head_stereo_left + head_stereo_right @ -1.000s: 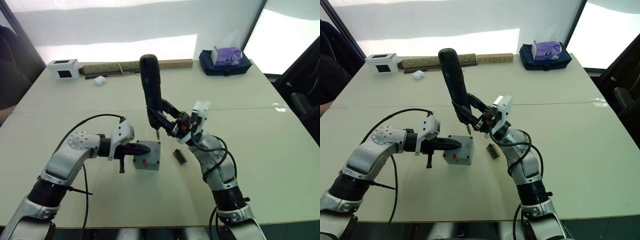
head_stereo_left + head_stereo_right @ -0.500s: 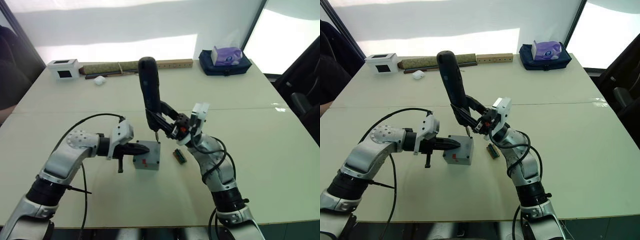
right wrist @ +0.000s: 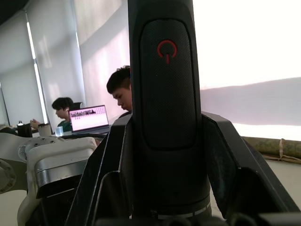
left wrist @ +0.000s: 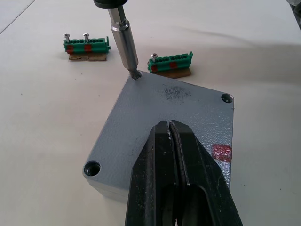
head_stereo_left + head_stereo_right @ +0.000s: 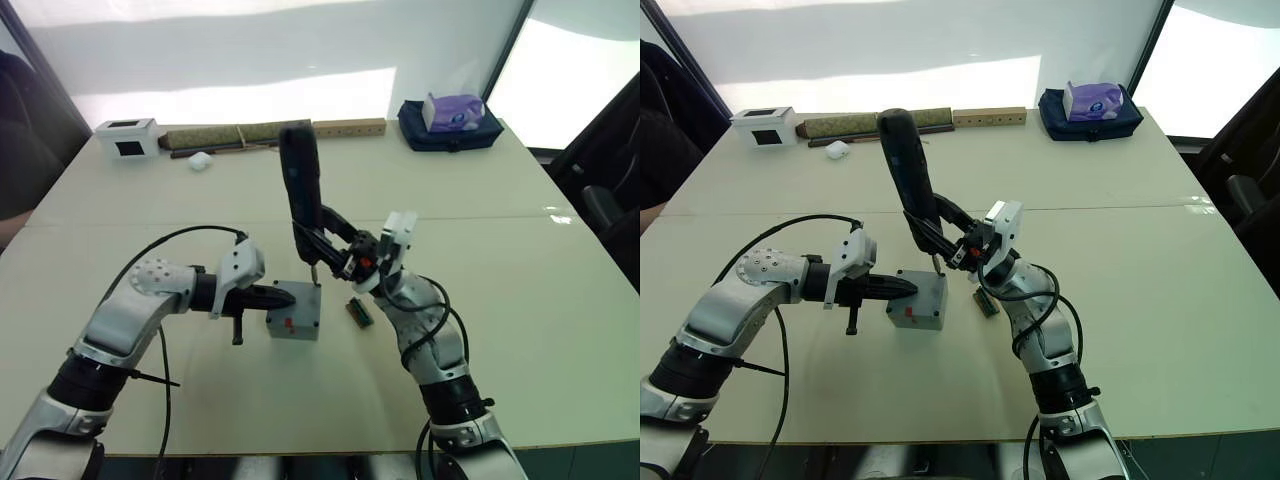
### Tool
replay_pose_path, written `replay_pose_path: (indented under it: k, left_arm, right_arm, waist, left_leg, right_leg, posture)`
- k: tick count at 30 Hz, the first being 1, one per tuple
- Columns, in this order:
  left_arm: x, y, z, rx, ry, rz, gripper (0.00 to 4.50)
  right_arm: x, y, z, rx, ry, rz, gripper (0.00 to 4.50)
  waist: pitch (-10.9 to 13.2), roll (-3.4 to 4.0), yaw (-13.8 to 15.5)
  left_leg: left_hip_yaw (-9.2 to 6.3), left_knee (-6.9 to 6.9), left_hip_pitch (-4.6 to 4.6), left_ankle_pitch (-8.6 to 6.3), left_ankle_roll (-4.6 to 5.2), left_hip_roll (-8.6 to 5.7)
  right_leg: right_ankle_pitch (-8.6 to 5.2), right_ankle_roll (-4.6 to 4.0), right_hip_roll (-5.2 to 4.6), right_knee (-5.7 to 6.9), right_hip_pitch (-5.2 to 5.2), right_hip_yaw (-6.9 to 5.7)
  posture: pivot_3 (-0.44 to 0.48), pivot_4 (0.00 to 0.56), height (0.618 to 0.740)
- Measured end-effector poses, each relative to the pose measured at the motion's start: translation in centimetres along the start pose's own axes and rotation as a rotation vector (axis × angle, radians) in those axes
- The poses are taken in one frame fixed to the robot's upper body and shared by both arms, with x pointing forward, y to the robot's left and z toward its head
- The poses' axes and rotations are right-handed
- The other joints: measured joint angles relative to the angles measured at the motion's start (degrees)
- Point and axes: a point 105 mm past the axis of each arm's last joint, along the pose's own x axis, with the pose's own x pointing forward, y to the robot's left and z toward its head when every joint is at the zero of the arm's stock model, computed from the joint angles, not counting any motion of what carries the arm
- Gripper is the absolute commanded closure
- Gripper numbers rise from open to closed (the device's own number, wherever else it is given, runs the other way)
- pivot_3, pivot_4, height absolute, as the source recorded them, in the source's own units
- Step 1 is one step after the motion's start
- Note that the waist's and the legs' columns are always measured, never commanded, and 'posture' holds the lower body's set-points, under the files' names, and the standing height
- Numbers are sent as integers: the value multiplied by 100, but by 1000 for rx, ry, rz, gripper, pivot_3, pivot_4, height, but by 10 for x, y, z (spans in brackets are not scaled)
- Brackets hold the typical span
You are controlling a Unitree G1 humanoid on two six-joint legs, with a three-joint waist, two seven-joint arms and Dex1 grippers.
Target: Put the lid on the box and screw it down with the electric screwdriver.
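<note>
We see the left gripper [image 4: 171, 136] with fingers clenched, pressing the lid [image 4: 141, 122] onto the box [image 5: 294, 322]; right gripper [image 5: 322, 235] grasping the electric screwdriver [image 5: 300, 180], bit at the lid's corner screw.

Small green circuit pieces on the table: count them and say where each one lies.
2. One small green circuit piece lies just beyond the grey metal box's far corner, near the screwdriver bit. The other green circuit piece lies apart, further off. More may be hidden.
</note>
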Motion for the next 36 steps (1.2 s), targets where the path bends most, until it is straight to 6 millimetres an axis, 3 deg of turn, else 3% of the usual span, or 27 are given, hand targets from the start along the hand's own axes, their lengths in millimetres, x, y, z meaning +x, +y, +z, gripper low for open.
replay_pose_path:
  k: [24, 36]
  left_arm:
    - [0, 0, -1, 1, 5, -4, 4500]
    - [5, 3, -11, 30, 33, -16, 4500]
  right_arm:
    - [-10, -2, -2, -17, 13, -33, 2868]
    - [-23, 1, -11, -36, 58, -25, 2868]
  waist:
    - [-2, -2, 7]
    - [-58, -7, 5]
  left_leg:
    - [0, 0, 9, 0, 0, -1]
    - [1, -21, 160, -2, 3, -1]
  right_leg:
    - [0, 0, 0, 0, 8, 1]
    - [-11, -17, -3, -16, 154, 3]
  posture:
    - [0, 150, 740]
    - [0, 150, 740]
